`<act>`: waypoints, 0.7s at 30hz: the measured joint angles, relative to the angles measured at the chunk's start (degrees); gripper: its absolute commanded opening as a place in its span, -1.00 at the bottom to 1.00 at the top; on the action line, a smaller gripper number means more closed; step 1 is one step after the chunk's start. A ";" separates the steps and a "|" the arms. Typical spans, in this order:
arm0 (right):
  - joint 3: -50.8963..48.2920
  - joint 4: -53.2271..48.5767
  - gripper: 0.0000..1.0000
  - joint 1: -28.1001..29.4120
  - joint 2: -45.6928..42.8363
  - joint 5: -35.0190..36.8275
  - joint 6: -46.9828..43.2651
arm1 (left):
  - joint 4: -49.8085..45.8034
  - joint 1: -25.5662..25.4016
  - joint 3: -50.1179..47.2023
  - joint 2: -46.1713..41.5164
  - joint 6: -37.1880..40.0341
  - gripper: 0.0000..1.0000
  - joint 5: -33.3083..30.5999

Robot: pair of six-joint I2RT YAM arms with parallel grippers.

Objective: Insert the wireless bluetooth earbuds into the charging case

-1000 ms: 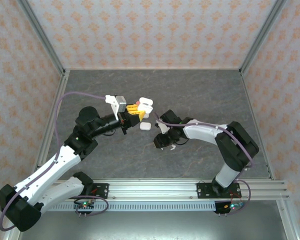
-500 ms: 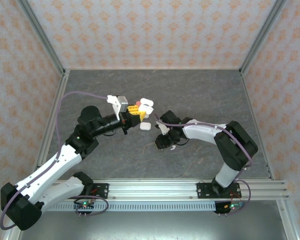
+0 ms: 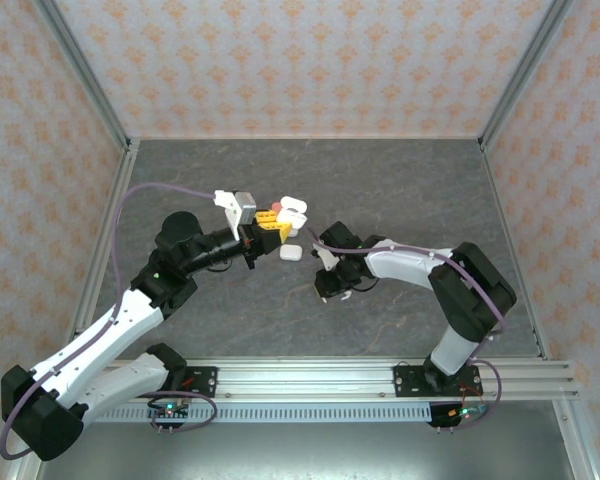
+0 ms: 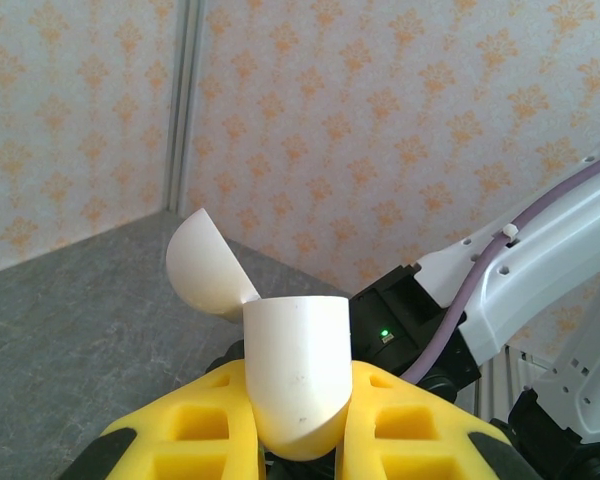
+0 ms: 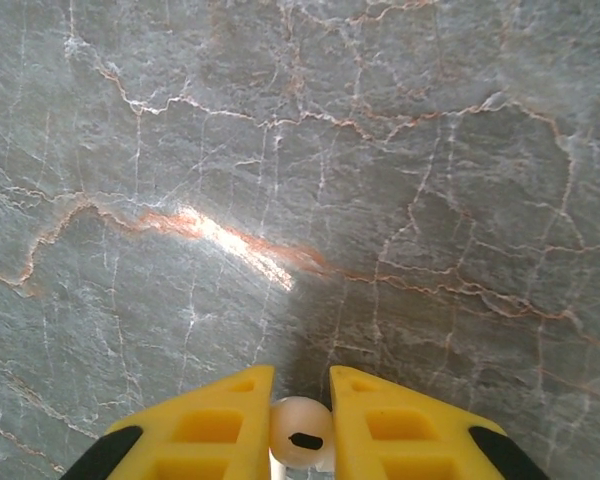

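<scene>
Barely shifted, left fingers (image 4: 200,420) clamp the open case (image 4: 295,370); right fingers (image 5: 210,420) pinch a half-hidden earbud (image 5: 302,435).

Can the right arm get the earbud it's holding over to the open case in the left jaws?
Probably yes: the case is held lid open, the earbud is gripped, and only a small white object lies between.

Overhead overview, right wrist close — facing table (image 5: 380,150)
</scene>
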 measured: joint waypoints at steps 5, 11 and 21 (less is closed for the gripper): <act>0.04 -1.38 -0.63 0.09 -3.61 1.14 0.63 | -0.07 -0.02 0.00 -0.02 0.00 -1.00 -0.55; 0.92 -1.33 -0.62 -0.90 -15.93 3.63 4.55 | 0.68 -0.02 -0.22 -0.17 -0.11 -1.00 -2.99; 9.09 6.54 -0.61 -3.08 -35.04 9.33 15.61 | 7.72 -0.02 -1.70 3.52 -1.33 -1.00 -4.81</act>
